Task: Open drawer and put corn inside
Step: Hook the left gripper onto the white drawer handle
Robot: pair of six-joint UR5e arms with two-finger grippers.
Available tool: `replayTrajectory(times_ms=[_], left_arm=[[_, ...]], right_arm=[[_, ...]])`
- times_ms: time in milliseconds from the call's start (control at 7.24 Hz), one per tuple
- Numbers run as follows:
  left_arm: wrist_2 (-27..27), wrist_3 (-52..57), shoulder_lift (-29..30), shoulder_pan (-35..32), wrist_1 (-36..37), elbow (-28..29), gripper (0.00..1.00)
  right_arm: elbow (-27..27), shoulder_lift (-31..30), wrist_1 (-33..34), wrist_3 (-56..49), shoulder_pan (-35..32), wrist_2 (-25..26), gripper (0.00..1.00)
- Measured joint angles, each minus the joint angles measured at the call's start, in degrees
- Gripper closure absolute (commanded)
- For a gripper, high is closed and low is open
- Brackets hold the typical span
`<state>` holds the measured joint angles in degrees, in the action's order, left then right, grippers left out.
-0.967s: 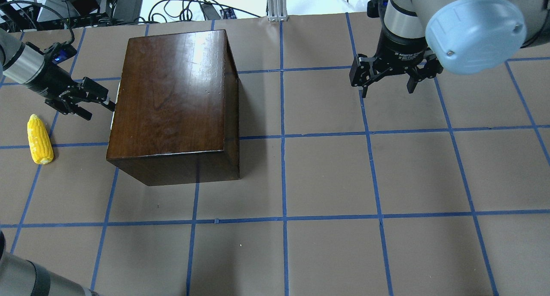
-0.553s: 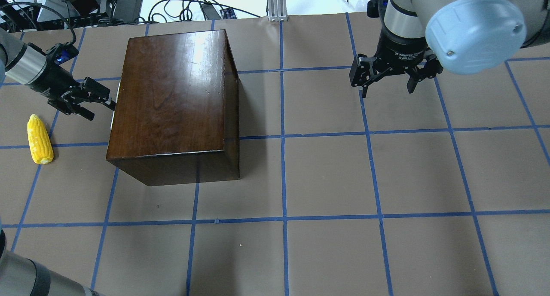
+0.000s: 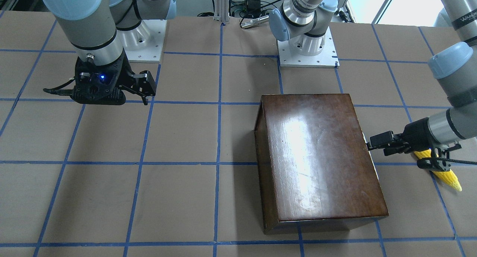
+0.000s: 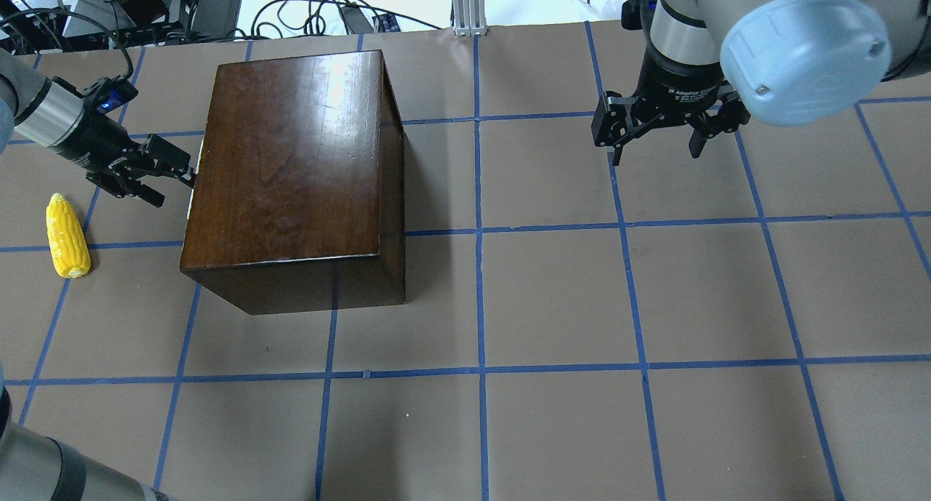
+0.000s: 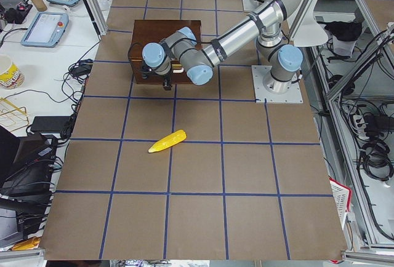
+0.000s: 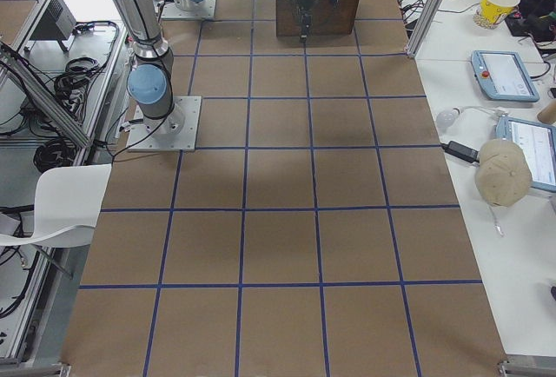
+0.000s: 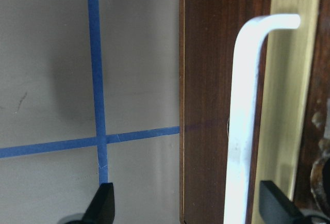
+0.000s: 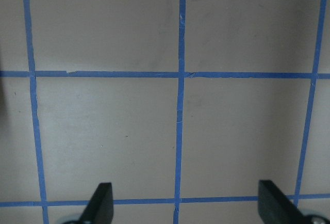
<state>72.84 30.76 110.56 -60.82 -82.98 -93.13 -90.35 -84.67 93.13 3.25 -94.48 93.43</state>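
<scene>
The dark-brown wooden box (image 4: pixel 291 166) stands on the left part of the table, and it also shows in the front view (image 3: pixel 320 156). Its drawer is shut. The left wrist view shows the drawer's dark front panel (image 7: pixel 206 105) with a white handle (image 7: pixel 245 105) on a brass plate. My left gripper (image 4: pixel 174 187) is open at the box's left face, and the handle lies between its fingertips (image 7: pixel 105 203). The yellow corn (image 4: pixel 67 235) lies on the table left of the box, apart from the gripper. My right gripper (image 4: pixel 654 148) is open and empty over the far right of the table.
The table is brown paper with a grid of blue tape (image 4: pixel 480 232). Cables and equipment (image 4: pixel 145 6) lie beyond the far edge. The right wrist view shows only bare table below the right gripper (image 8: pixel 185 208).
My left gripper has barely moved at the box's left face. It stays open. The right arm, the box and the corn have not moved.
</scene>
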Motion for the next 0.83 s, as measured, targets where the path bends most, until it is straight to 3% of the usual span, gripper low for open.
replayTrajectory(times_ms=[829], left_arm=[[0.0, -0.2, 0.8, -0.1, 1.0, -1.2, 0.00]], right_arm=[[0.0, 0.0, 0.0, 0.0, 0.0, 0.0, 0.00]])
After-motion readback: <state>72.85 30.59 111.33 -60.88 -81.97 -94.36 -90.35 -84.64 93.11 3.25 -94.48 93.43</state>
